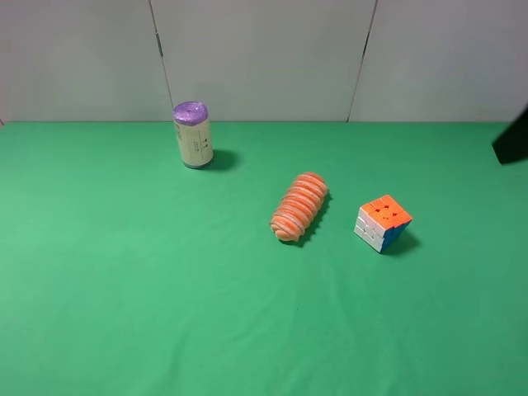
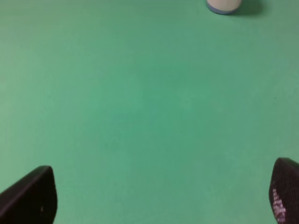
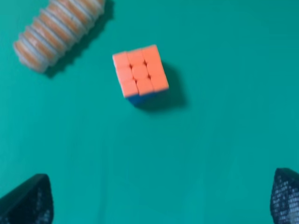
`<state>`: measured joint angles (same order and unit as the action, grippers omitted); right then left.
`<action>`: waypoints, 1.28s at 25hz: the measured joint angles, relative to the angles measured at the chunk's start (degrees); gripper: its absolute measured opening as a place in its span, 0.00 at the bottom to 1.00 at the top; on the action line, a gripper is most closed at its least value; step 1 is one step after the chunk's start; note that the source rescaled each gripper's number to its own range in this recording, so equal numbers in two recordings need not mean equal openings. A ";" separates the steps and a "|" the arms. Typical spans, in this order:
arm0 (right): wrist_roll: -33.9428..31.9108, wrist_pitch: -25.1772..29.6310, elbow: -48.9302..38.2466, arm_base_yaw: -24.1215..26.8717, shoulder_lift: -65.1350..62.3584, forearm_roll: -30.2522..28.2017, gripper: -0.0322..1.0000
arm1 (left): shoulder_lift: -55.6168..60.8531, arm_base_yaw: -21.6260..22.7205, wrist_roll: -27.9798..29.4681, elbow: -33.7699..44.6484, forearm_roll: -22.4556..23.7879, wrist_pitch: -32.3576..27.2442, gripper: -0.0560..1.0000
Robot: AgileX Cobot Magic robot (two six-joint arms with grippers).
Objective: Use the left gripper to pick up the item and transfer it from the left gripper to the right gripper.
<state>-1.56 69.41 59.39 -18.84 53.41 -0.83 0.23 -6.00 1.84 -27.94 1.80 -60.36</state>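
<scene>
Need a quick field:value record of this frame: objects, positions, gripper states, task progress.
surface: green table
item: puzzle cube, orange face up, resting on the table right of centre, untouched
orange ribbed roll: lying on its side, just left of the cube, apart from it
purple-topped can: upright, back left
left gripper: open, above bare table, only the can's base in its view
right gripper: open, empty, cube and roll in its view
right arm: dark edge at the right border of the high view
task progress: pick not yet begun
</scene>
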 joint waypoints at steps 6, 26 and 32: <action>-0.06 -1.94 -12.60 0.00 -14.62 0.16 1.00 | 0.00 0.00 0.00 0.00 0.00 0.00 0.78; 0.74 -12.33 -29.87 0.00 -51.59 2.15 1.00 | 0.00 0.00 0.00 0.00 0.00 0.00 0.78; 1.19 -11.01 -31.29 0.00 -53.72 2.45 1.00 | 0.00 0.00 0.00 0.00 0.00 0.00 0.78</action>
<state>-0.36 58.40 28.10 -18.84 -0.31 1.61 0.23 -6.00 1.84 -27.94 1.80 -60.36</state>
